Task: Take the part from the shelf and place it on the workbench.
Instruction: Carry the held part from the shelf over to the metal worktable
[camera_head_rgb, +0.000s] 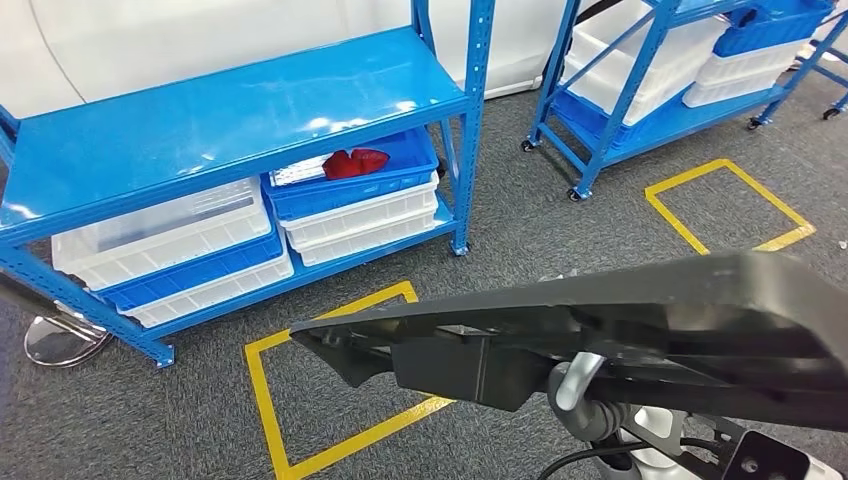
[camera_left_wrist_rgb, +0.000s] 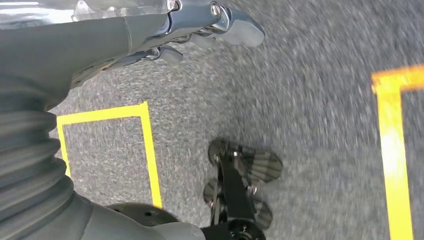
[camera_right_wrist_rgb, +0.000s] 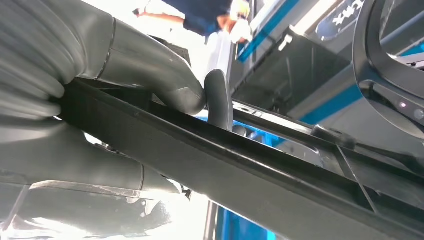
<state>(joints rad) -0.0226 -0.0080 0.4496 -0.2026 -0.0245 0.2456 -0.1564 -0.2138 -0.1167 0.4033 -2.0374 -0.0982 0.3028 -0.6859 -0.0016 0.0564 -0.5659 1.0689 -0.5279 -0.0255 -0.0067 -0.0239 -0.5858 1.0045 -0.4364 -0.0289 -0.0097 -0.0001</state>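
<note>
Long black part (camera_head_rgb: 620, 330) in right hand (camera_right_wrist_rgb: 165, 95), above grey carpet (camera_head_rgb: 520, 230).

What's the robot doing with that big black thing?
The robot is carrying a long black part in its right hand, with its fingers wrapped over the edge. Its left hand hangs over the grey floor, holding nothing. The blue shelf is in front of it.
</note>
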